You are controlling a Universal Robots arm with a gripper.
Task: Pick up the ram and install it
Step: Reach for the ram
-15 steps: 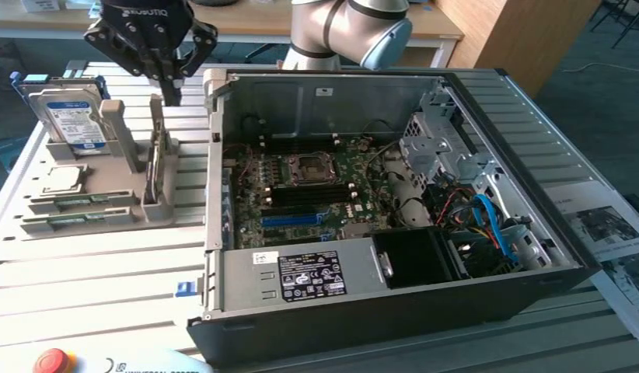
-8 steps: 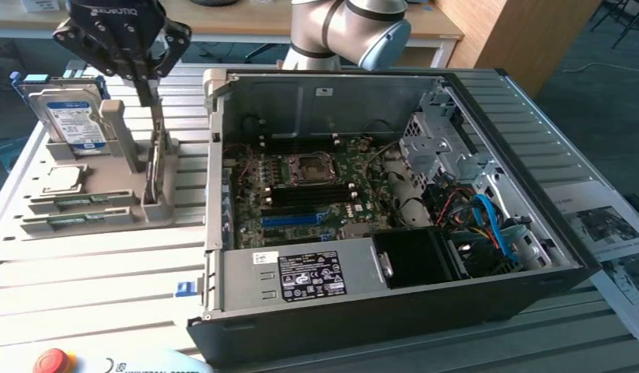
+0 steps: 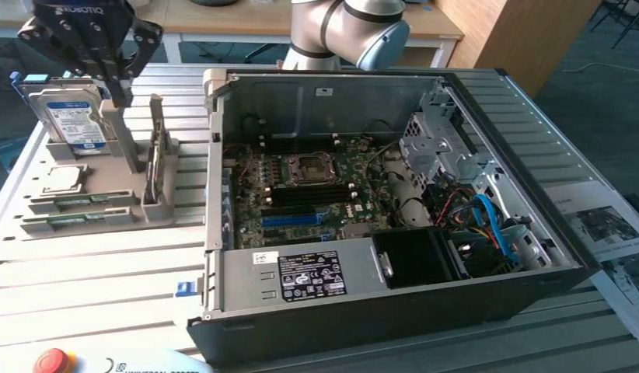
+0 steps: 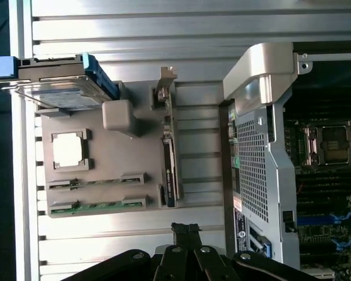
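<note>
The slatted table point(image 3: 102, 272) is seen from a raised position in the exterior view, obliquely downward, with the open computer case point(image 3: 403, 307) taken in whole and the grey parts holder point(image 3: 123, 214) at the exterior view's left. The wrist view is taken from behind the gripper point(image 4: 187, 231), straight down and nearer. The holder, the hard drive point(image 3: 76, 116) and one corner of the case are shared by both views.

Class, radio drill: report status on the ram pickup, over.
Gripper shut, empty, above gray holder. Ram lying in holder slot, untouched. Hard drive upright close beside gripper.
</note>
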